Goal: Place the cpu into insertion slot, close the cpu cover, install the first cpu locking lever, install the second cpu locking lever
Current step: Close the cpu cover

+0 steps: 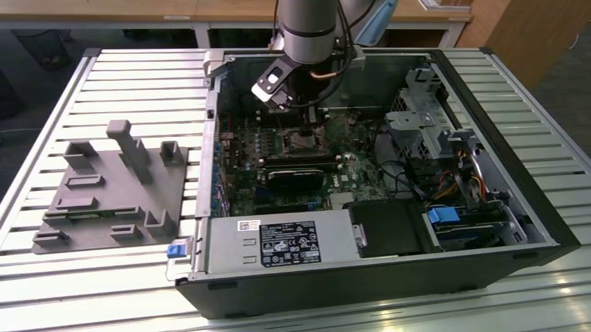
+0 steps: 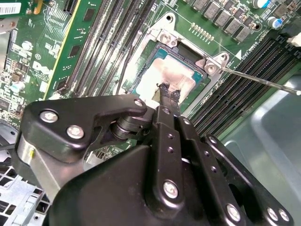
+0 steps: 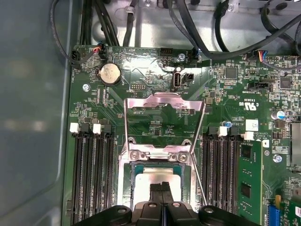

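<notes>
Black gripper (image 2: 166, 90): fingers are shut together, nothing clamped between them. Tips are on or just over the small flat square cpu w/ silvery-grey top (image 2: 153, 77); contact can't be told. Cpu is judged seated under the tips, in the dark square insertion slot w/ thin metal rim (image 2: 188, 60). Silvery hinged cpu cover frame (image 3: 164, 100) is stood open just beyond the tips. Thin steel lever rod (image 2: 263, 81) is angled clear to one side.

To be done well: cpu should be checked flat and square in the slot, and pressed straight down only, w/ light force and no sliding across the pins.

Surface: green motherboard (image 3: 155, 75) is set inside an open black pc case (image 1: 369, 283), which is laid on a slatted metal table (image 1: 120, 76). Grey moulded fixture (image 1: 111, 187) is well off to the gripper's side. Wood furniture (image 1: 517, 28) is seen behind.
</notes>
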### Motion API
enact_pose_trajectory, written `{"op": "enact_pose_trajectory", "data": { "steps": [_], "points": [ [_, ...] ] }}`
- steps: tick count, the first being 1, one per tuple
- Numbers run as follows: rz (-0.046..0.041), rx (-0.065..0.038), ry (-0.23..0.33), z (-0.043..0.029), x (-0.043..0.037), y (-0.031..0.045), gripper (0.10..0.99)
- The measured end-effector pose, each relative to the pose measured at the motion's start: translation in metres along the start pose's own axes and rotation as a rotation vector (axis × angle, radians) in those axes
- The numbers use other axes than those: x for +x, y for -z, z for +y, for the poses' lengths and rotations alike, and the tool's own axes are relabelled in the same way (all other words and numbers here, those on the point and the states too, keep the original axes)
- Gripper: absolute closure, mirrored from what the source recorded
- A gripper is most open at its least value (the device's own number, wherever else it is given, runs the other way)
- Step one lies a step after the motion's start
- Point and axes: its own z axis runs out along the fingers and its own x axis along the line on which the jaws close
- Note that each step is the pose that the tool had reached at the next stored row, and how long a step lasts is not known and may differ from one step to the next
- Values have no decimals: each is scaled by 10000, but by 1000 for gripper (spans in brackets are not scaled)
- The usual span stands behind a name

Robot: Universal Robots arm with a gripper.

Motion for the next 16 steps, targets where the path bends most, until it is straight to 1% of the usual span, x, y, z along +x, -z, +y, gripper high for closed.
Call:
{"op": "enact_pose_trajectory", "data": {
  "steps": [16],
  "points": [
    [0, 3, -1, 6, -2, 82, 980]
  ]
}}
